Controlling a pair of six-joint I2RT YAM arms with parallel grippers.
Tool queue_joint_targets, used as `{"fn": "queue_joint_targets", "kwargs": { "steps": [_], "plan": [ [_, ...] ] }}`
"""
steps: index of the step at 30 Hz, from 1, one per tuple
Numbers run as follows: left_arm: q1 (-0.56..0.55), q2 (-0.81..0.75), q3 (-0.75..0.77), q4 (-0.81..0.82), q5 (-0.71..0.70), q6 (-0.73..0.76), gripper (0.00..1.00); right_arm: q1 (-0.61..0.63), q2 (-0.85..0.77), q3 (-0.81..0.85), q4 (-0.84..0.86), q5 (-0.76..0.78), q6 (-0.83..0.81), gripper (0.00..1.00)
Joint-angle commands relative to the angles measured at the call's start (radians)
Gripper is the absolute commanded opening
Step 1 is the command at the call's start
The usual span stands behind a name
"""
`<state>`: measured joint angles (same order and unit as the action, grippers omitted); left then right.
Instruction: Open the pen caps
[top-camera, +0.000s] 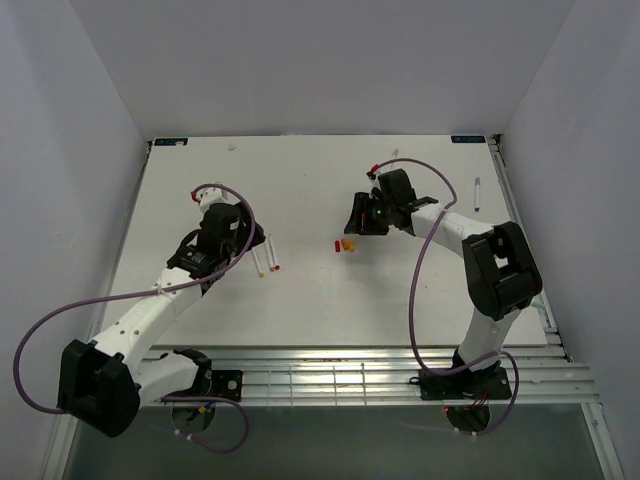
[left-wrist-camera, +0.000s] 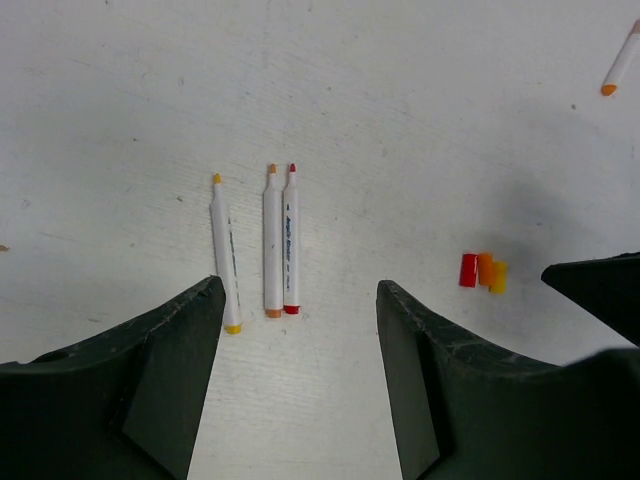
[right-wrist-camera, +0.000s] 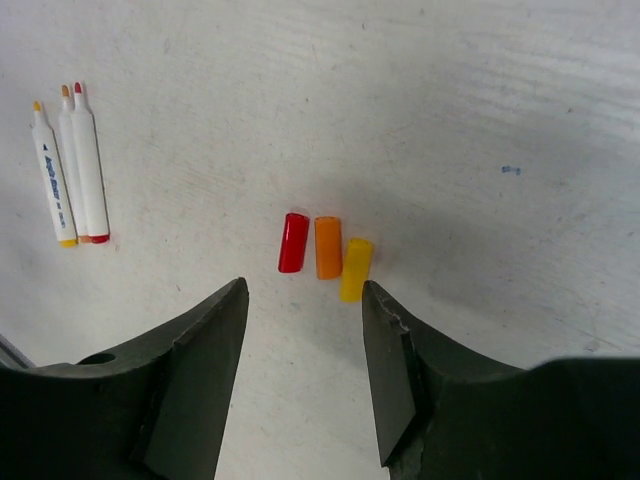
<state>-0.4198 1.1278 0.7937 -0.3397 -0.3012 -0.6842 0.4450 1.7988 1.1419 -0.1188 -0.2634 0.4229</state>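
The right claw (right-wrist-camera: 305, 290) hangs low over the white table (right-wrist-camera: 480, 120), its two dark fingers spread apart with nothing between them. Just beyond its fingertips lie three loose pen caps in a short row near the middle of the table: a red cap (right-wrist-camera: 293, 242), an orange cap (right-wrist-camera: 328, 247) just beside it, and a yellow cap (right-wrist-camera: 355, 269) touching the orange one and set a little nearer the claw. The left claw (left-wrist-camera: 300, 295) is likewise released and empty, its fingers wide apart. It sits over the near ends of three uncapped white pens lying side by side, coloured tips pointing away from it. The red pen (left-wrist-camera: 291, 245) and orange pen (left-wrist-camera: 272, 245) touch along their length. The yellow pen (left-wrist-camera: 225, 255) lies just to their left, slightly tilted. Well apart, by the table's right edge, rests a fourth pen (top-camera: 477, 193). Its far end looks dark, perhaps a purple or blue cap, but it is too small to be sure.
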Motion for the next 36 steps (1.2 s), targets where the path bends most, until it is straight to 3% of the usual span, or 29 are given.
{"fn": "queue_joint_targets", "kwargs": {
  "steps": [1,7,13,20,28,36],
  "plan": [
    [0.007,-0.062,0.021,-0.013,0.017,0.018,0.73,-0.008,-0.041,0.102,-0.051,0.056,-0.047,0.56],
    [0.007,-0.095,0.019,-0.005,0.056,0.02,0.73,-0.089,0.06,0.328,-0.163,0.127,-0.05,0.56],
    [0.007,-0.095,0.007,0.036,0.16,0.006,0.73,-0.147,0.221,0.586,-0.231,0.311,-0.061,0.54],
    [0.007,-0.1,-0.037,0.108,0.237,-0.005,0.72,-0.189,0.502,0.919,-0.315,0.424,-0.104,0.53],
    [0.007,-0.074,-0.125,0.251,0.298,-0.043,0.72,-0.212,0.662,1.082,-0.298,0.474,-0.168,0.53],
    [0.007,-0.051,-0.14,0.289,0.298,-0.031,0.72,-0.213,0.729,1.125,-0.249,0.454,-0.199,0.53]
  ]
}}
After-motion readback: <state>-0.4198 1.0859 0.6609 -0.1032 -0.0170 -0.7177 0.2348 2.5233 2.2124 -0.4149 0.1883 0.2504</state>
